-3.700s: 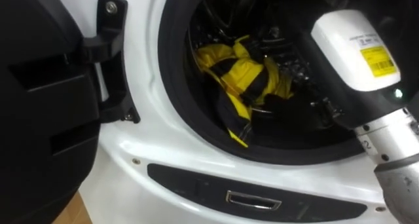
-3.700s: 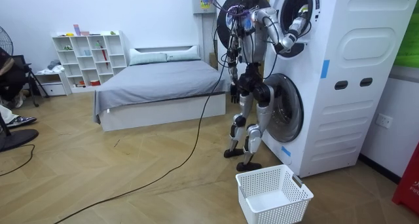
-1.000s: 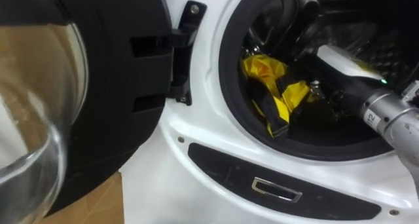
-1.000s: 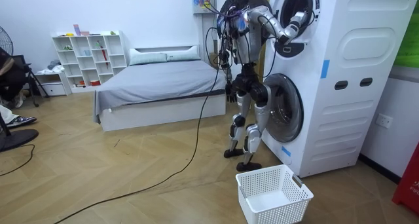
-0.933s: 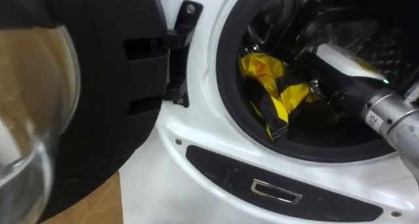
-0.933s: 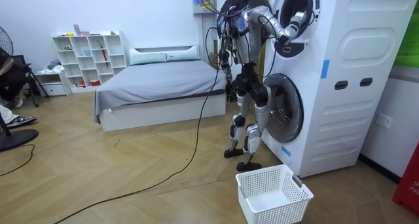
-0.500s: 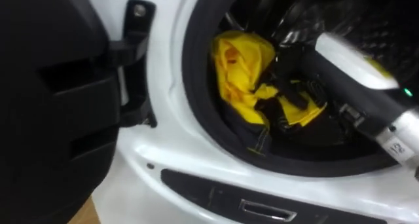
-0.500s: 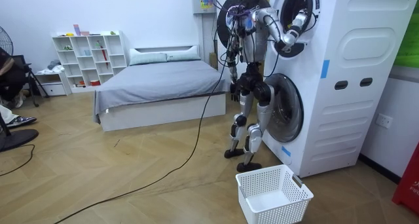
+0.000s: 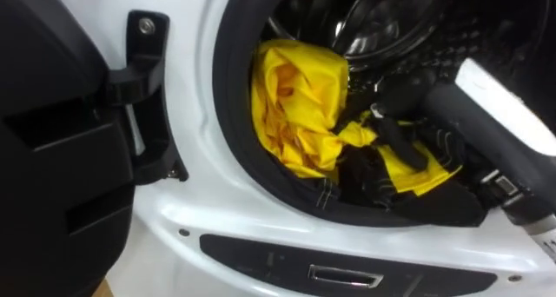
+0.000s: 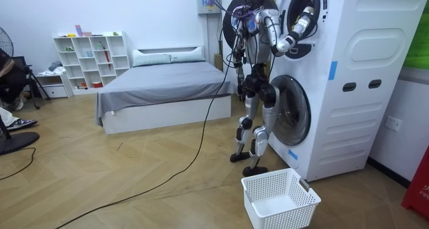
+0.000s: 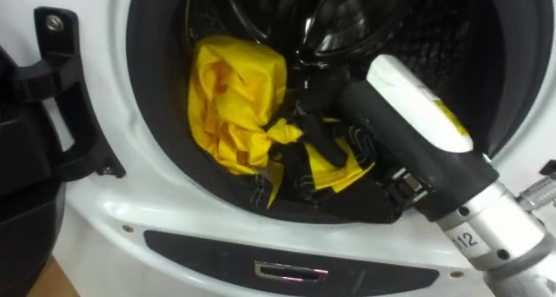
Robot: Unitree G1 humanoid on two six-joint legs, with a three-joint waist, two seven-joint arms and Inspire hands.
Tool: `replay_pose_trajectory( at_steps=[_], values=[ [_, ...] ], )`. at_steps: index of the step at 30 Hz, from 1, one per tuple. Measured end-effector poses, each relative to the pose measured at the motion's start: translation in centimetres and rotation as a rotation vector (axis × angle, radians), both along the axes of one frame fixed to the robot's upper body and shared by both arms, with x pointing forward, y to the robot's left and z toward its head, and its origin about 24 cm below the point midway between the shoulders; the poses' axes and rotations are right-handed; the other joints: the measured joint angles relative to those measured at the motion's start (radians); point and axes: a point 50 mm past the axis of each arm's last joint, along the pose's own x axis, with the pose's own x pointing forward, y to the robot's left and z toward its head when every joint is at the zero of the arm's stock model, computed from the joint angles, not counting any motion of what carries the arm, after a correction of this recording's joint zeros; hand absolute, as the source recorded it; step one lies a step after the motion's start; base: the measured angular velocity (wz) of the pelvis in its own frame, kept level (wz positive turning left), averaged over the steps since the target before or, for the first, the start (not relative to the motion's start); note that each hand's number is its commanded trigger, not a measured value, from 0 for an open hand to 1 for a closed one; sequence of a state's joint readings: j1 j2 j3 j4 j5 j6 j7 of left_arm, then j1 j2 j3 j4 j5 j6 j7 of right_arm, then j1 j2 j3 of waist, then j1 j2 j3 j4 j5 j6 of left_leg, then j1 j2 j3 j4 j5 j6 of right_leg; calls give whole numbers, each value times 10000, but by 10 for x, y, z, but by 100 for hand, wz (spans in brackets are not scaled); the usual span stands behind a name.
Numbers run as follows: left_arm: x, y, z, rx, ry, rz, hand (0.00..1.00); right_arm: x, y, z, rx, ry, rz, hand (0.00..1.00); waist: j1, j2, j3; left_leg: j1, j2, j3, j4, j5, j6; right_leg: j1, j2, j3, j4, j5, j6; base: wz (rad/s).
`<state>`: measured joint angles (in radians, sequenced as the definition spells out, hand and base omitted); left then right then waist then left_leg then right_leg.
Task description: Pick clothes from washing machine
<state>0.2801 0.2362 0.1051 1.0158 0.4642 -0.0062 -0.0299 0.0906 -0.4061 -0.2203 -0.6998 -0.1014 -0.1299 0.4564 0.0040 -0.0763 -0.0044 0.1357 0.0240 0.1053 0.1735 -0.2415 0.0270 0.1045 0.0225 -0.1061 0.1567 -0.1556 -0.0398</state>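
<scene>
Washer drum (image 9: 391, 23): yellow-black garment (image 9: 295, 106) now nearer the door rim; right robot hand (image 9: 395, 134) on it, gripper shut.

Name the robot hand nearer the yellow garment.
Right. The right robot hand is in the drum against the yellow garment; the left robot hand hangs by its hip.

Home bedroom: 1 grey bed (image 10: 161, 88), 1 white cube shelf (image 10: 90, 58), wood floor (image 10: 100, 182) and 1 washing machine (image 10: 362, 88) stood here.

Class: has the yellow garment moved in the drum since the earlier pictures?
Yes: the yellow garment has shifted left and forward, up against the door seal.
</scene>
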Motion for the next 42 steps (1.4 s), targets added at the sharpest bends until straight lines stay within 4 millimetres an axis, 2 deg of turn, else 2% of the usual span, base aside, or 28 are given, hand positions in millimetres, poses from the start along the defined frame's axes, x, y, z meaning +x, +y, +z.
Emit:
replay_pose_trajectory(
  at_steps=[8,13,18,21,24,28,30,31,32,34,35,36,38,40,42],
  values=[
    [-18,-4,-4,-51,329,776,0,-12,-9,2,1349,254,557,100,-7,-23,-34,139,58,80,-7,-49,3,-43,111,272,146,1,1,-2],
    [-27,3,-2,85,384,1305,0,-20,-12,1,1238,270,429,100,0,3,-42,113,156,288,180,-185,-30,-45,170,516,157,1,0,-10],
    [-27,4,-2,124,335,1447,0,-29,-17,-2,1048,362,181,100,-2,39,-63,124,158,466,174,-186,-30,-90,200,729,159,1,0,-12],
    [-28,7,-1,206,315,1703,0,-34,-20,-9,1013,656,43,100,-1,59,-75,169,175,658,144,-187,-31,-121,225,923,176,4,1,-19],
    [-28,7,-1,268,279,1781,0,-36,-20,-10,971,688,54,100,7,133,-78,265,225,1025,146,-193,-42,-247,303,1326,310,25,10,-34],
    [-18,7,-1,272,38,1694,0,-35,-24,-14,1011,912,-124,100,-116,288,-68,271,305,1531,141,-224,-40,-363,356,1811,370,160,30,-35],
    [-15,8,-1,325,-24,1678,0,-34,-27,-14,1007,965,-335,100,-308,356,-62,298,323,1735,151,-224,-41,-448,402,2033,425,192,28,-41],
    [-16,8,-1,366,-36,1684,0,-33,-36,-16,1036,1121,-819,100,-411,324,-17,328,338,1960,151,-225,-45,-553,456,2268,482,184,35,-39],
    [-16,8,-1,372,-35,1686,0,-32,-41,-17,1076,1251,-1094,100,-472,370,-14,345,357,2080,155,-232,-57,-574,506,2431,471,186,38,-58],
    [-15,8,-1,357,-43,1673,0,-29,-53,-22,1236,1673,-1779,100,-637,561,-17,313,451,2597,167,-239,-96,-860,675,2961,507,293,113,-71],
    [-16,8,-1,371,-40,1684,0,-29,-54,-23,1251,1711,-1831,100,-744,570,-11,284,486,2721,187,-239,-109,-927,701,3021,499,326,147,-68],
    [-18,10,0,435,39,1646,0,-28,-56,-25,1282,1829,-1941,100,-1035,580,-8,147,517,2851,224,-222,-150,-1133,791,3247,524,434,129,-63],
    [-21,11,0,467,161,1629,0,-26,-64,-31,1305,2240,-2440,100,-1548,520,18,-43,571,3340,247,-199,-229,-1571,1003,3757,733,592,21,-73],
    [-21,11,-1,439,224,1624,0,-25,-71,-35,1437,2473,-2834,100,-1795,449,68,-64,671,3781,255,-217,-300,-1794,1160,4074,876,660,-32,-70],
    [-21,11,-1,442,331,1476,0,-24,-78,-39,1553,2773,-3235,100,-2026,374,78,-55,728,4137,283,-276,-395,-1886,1298,4297,900,721,-73,-64]
  ],
)
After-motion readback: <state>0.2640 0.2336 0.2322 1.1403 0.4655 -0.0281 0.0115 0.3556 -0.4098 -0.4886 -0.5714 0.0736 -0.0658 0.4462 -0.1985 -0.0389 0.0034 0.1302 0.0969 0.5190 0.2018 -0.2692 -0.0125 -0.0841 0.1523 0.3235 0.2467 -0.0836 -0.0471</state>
